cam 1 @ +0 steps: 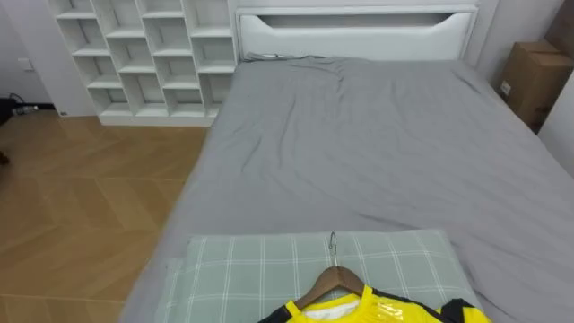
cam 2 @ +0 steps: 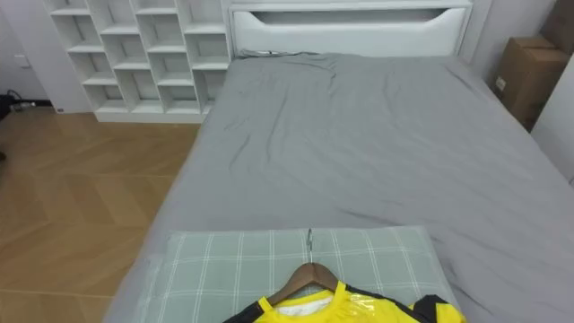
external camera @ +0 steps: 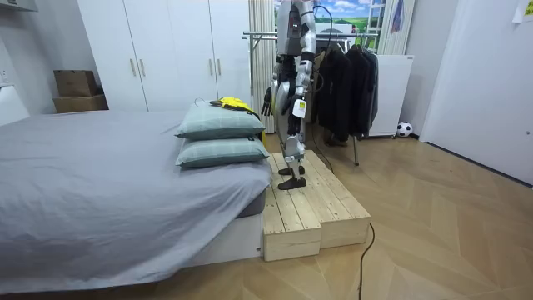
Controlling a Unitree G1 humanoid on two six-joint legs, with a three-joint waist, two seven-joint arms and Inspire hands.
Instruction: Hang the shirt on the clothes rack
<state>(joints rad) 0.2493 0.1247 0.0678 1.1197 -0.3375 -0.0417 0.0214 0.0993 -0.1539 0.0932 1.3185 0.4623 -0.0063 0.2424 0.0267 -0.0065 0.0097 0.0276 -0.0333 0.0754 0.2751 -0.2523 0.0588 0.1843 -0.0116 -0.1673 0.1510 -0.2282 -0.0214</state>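
On the upper pale green checked pillow [cam 1: 242, 274], at the near end of the bed, lies the yellow garment with black trim [cam 1: 359, 310], already on a wooden hanger [cam 1: 334, 280]; the hanger's metal hook [cam 1: 332, 242] points up the bed toward the white headboard [cam 1: 359, 22]; the garment's lower part is cut off by the frame edge. The grey bed sheet [cam 1: 377, 144] is lightly creased; a white cubby shelf [cam 1: 143, 54] stands left of the headboard on the wooden parquet floor [cam 1: 81, 206]; a brown cardboard box [cam 1: 534, 81] sits at the bed's right.

Room view: the robot stands upright on a low wooden plank platform [external camera: 308, 208] that touches the bed end, facing along the bed; the checked pillow rests on a second matching pillow [external camera: 223, 152], with the garment on top. Both arms hang down; the left hand [external camera: 296, 110] is by the thigh on the camera side; the right hand [external camera: 266, 102] is on the bed side, near the garment but apart from it. The right hand's fingers are open; I cannot tell whether the left hand's fingers are open or closed; the garment lies free of both. Behind the robot stands a metal clothes rack with dark garments [external camera: 341, 79]; white wardrobe doors [external camera: 166, 50] are at the back; a small black-and-white ball [external camera: 404, 129] lies on the floor.
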